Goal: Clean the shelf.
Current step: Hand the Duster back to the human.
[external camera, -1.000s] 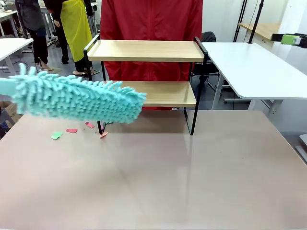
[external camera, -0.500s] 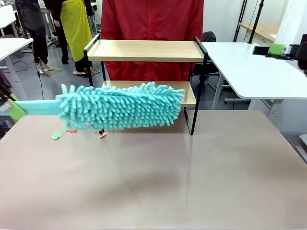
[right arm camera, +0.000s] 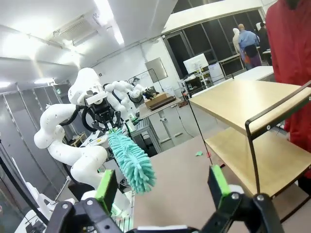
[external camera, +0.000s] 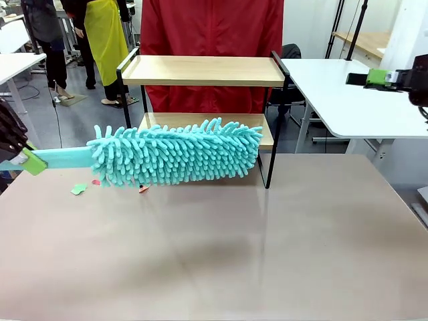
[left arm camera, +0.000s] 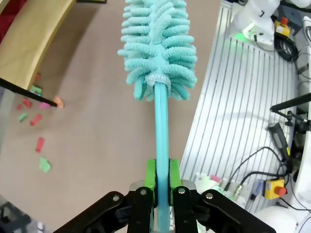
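Teal duster, clamped by the left gripper, lay lengthwise toward three o'clock before the shelf's lower board; right gripper hung released.

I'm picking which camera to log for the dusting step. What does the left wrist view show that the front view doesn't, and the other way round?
Left wrist view alone: a ribbed metal floor panel beyond the table edge.

Front view alone: the shelf's upper board, the person in red behind it, and the right gripper, open, over the neighbouring white table.

Both: the duster, the shelf's lower board, the coloured paper scraps on the table.
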You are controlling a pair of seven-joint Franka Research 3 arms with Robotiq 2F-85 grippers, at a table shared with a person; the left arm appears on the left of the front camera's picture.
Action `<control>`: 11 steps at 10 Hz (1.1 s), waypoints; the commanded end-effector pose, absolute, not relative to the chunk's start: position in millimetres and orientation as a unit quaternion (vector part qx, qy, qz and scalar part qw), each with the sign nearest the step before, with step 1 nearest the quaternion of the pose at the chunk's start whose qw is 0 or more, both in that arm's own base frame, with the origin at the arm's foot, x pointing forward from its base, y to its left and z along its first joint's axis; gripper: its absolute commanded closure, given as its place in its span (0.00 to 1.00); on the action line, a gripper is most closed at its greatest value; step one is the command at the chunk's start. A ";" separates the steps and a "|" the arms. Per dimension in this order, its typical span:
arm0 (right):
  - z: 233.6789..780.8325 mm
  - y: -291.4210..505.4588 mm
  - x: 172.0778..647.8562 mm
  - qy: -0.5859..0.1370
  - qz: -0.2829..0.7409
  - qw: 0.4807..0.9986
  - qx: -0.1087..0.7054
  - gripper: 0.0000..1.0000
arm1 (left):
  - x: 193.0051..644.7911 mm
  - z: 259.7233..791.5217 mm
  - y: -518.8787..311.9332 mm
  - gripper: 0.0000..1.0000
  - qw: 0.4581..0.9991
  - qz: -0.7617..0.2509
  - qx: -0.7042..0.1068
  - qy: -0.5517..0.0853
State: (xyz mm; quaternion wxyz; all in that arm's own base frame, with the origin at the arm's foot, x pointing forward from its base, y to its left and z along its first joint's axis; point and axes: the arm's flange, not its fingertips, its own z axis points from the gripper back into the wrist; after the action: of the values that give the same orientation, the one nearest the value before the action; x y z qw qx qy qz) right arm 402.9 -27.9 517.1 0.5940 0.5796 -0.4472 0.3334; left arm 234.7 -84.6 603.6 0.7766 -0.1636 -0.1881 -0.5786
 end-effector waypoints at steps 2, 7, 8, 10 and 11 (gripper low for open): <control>512.8 -20.6 399.0 -0.457 0.350 0.588 0.569 0.00 | 260.3 575.8 -105.5 0.87 0.763 -0.592 -0.174 -0.194; 500.7 27.6 401.6 -0.506 0.376 0.535 0.562 0.00 | 288.8 521.1 -127.0 0.87 0.696 -0.627 -0.219 -0.273; 496.7 37.4 399.2 -0.512 0.382 0.529 0.559 0.00 | 291.4 515.4 -129.2 0.87 0.692 -0.627 -0.224 -0.279; 489.2 55.9 393.1 -0.515 0.401 0.514 0.557 0.00 | 294.7 505.7 -134.2 0.87 0.698 -0.618 -0.224 -0.284; 487.7 61.5 388.7 -0.516 0.411 0.507 0.554 0.00 | 296.2 504.8 -135.0 0.87 0.687 -0.629 -0.231 -0.282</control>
State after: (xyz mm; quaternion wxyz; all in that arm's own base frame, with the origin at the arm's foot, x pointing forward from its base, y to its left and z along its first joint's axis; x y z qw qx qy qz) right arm 404.0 59.9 473.8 0.5211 0.5720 -0.4945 0.3959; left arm 305.2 -135.8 522.7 0.7028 -0.2210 -0.2662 -0.6216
